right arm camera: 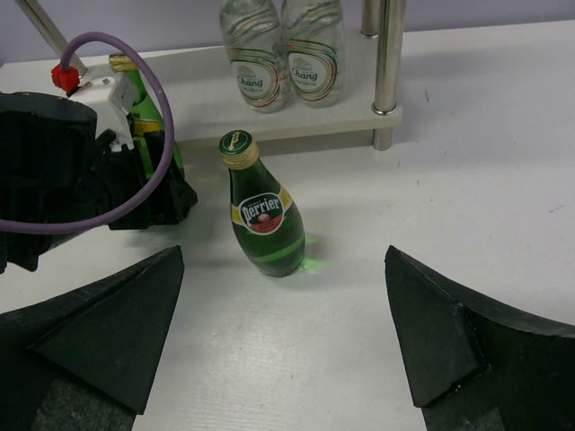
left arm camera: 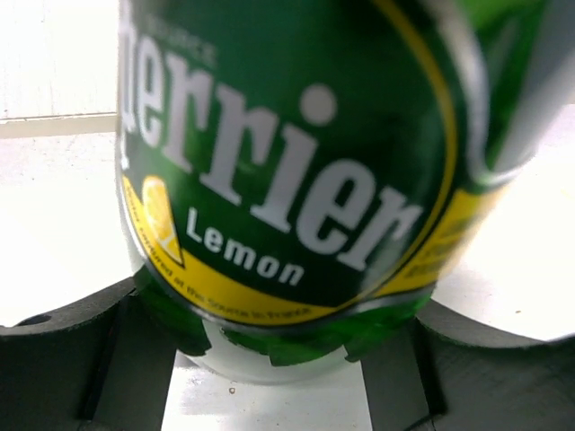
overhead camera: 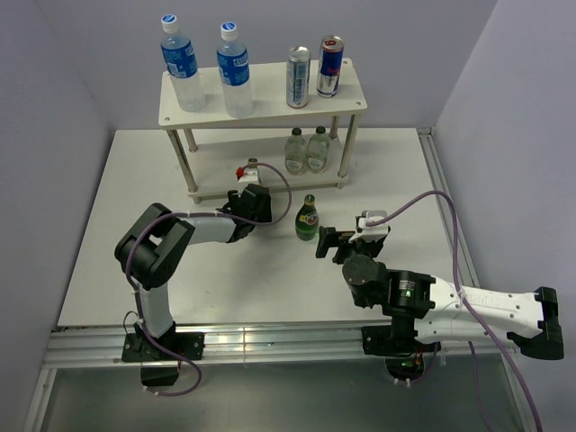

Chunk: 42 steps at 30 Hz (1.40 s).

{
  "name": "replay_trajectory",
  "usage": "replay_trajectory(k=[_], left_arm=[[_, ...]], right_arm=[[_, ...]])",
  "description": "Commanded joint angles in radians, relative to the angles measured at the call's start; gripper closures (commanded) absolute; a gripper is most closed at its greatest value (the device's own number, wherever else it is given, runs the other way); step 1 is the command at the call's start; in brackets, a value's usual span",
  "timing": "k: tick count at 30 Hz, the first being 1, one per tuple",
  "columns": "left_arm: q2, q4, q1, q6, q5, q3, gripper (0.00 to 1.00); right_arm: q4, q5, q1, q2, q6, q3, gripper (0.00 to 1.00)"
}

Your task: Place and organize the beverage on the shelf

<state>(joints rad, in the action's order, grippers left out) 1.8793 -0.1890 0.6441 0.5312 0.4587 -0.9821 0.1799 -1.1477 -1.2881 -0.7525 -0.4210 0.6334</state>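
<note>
Right gripper (overhead camera: 320,243): fingers spread wide, empty. Loose green bottle (overhead camera: 307,218): upright, just far-left of it; left gripper (overhead camera: 252,186) farther off, gripping another green bottle.

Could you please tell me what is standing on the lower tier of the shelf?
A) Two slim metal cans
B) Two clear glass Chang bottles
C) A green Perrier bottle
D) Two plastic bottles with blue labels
B: the two clear glass Chang bottles stand side by side on the lower tier of the shelf, while the cans and the blue-labelled plastic bottles are on the top board.
</note>
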Motion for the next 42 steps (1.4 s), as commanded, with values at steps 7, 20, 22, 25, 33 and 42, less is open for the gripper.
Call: replay_trajectory(k=[7, 20, 22, 25, 33, 42], left_arm=[[-0.118, -0.121, -0.017, -0.005, 0.092, 0.083, 1.0], [-0.272, -0.24, -0.021, -0.099, 0.25, 0.157, 1.0], [-0.266, -0.247, -0.029, -0.109, 0.242, 0.129, 1.0], [-0.235, -0.211, -0.041, -0.108, 0.232, 0.076, 1.0], [-0.126, -0.07, -0.049, -0.027, 0.101, 0.011, 1.0], [-0.102, 0.039, -0.047, 0.064, 0.031, 0.048, 1.0]], right_arm=[[-0.034, -0.004, 0.007, -0.004, -0.001, -0.006, 0.0], [-0.059, 0.0, 0.01, -0.025, 0.004, -0.008, 0.0], [-0.06, -0.001, 0.009, -0.031, 0.004, -0.008, 0.0], [-0.053, -0.007, 0.009, -0.03, 0.001, -0.006, 0.0], [-0.045, -0.006, 0.015, -0.008, -0.001, -0.014, 0.0], [-0.045, -0.004, 0.019, 0.001, -0.01, -0.02, 0.0]])
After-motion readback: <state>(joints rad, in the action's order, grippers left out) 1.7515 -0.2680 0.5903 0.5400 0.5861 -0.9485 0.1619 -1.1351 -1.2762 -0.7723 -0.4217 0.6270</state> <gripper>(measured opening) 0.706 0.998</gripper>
